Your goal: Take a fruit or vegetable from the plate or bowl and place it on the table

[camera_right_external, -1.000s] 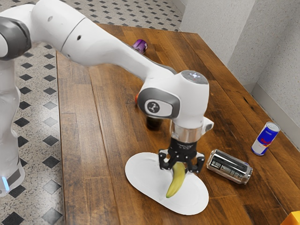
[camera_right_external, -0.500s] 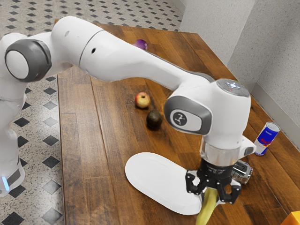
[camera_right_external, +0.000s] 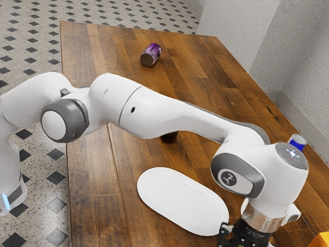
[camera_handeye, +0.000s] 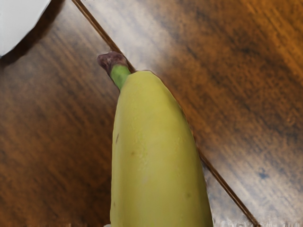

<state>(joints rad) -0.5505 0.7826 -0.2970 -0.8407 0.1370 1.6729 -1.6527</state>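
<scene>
Yellow banana (camera_handeye: 154, 156) is showing beneath my jaws, just off the white plate (camera_right_external: 182, 200), toward the exterior view's near right, presumably so the tabletop (camera_right_external: 113, 211) can be receiving it. Are my jaws clamping or standing apart? I cannot tell! Gentle lowering is probably coming next.

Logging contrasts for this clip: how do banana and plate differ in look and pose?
The banana is yellow with a green neck and dark tip; the plate is plain white. The banana is long and plump; the plate is a broad, flat oval. The plate lies on the table; the banana is off it, over the wood. Both have rounded outlines.
</scene>
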